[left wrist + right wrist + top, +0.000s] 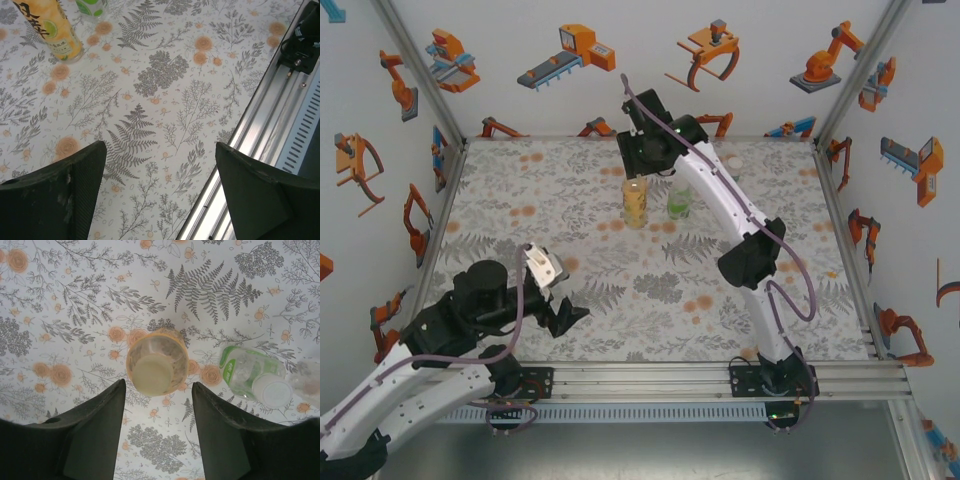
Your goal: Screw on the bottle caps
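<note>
Bare tabletop (640,290) is left open from the left gripper (563,312) up to the amber bottle (635,203) and the green bottle (679,200), by which the far middle is blocked; a narrow gap is left between them. The room above the amber bottle is taken by the right gripper (158,384), its jaws spread wider than that bottle's cap.

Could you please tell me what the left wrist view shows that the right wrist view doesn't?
Left wrist view: the amber bottle side-on with its label, and the aluminium rail, beyond the open left gripper. Right wrist view: bottle tops from above, a pale yellowish cap and a whitish cap, below the open right gripper. Both: the amber bottle, the green bottle and the table cover.
</note>
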Robot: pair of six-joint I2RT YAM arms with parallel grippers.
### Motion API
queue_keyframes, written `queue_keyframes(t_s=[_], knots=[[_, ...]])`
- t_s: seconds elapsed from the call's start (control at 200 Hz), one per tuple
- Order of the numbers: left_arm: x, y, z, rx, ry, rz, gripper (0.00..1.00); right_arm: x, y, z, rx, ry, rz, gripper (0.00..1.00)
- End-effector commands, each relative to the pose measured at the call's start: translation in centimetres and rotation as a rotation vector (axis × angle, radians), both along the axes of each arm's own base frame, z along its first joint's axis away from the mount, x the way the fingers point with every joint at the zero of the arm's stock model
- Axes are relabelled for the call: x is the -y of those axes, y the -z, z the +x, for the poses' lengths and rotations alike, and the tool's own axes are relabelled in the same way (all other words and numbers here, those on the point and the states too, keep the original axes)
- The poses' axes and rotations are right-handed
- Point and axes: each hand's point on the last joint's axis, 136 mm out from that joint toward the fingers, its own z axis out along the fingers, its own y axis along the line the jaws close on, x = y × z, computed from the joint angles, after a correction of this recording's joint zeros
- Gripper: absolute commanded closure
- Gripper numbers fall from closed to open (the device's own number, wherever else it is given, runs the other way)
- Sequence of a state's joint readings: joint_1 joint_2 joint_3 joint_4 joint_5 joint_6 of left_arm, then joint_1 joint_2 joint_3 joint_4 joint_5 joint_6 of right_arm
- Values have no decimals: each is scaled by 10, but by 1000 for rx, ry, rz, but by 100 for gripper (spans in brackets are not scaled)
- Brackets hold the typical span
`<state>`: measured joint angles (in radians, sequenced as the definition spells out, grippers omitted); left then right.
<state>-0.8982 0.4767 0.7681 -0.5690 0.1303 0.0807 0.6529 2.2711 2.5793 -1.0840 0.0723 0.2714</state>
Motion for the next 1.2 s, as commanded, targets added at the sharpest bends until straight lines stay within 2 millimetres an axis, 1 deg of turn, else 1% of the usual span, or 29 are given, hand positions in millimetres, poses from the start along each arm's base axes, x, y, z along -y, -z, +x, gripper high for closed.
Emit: queue_keyframes(t_s=[0.0,0.075,0.16,0.18,0.205,0.23,0.29,0.355,0.491,0.646,0.771,0.861,0.981,1.106,1.197], knots=[[-4,2,6,4,-51,-14,16,12,-42,-6,75,15,30,42],[-7,0,12,25,-86,-16,11,22,-51,-12,88,30,19,31],[-14,0,25,54,-163,-8,0,35,-59,-21,98,48,0,18],[-17,0,28,64,-185,-7,2,39,-61,-23,102,54,-7,14],[-19,0,33,74,-213,-2,3,44,-63,-26,106,63,-18,8],[-22,0,37,84,-241,4,3,49,-64,-29,109,69,-29,6],[-28,-1,46,110,-299,14,3,62,-65,-36,116,80,-63,3],[-33,-2,55,132,-355,20,3,78,-68,-45,127,93,-96,2],[-37,0,72,146,-432,22,3,115,-62,-60,132,146,-141,2],[-52,11,96,119,-566,12,3,169,-39,-77,157,244,-190,2],[-68,20,115,112,-668,12,3,214,-16,-91,196,325,-196,1],[-81,26,127,125,-739,27,3,248,8,-100,216,393,-214,1],[-96,42,143,112,-808,50,3,290,41,-107,231,468,-245,1],[-119,63,160,82,-900,79,3,324,77,-109,227,529,-253,1],[-134,76,171,71,-960,90,3,340,102,-107,210,552,-240,1]])
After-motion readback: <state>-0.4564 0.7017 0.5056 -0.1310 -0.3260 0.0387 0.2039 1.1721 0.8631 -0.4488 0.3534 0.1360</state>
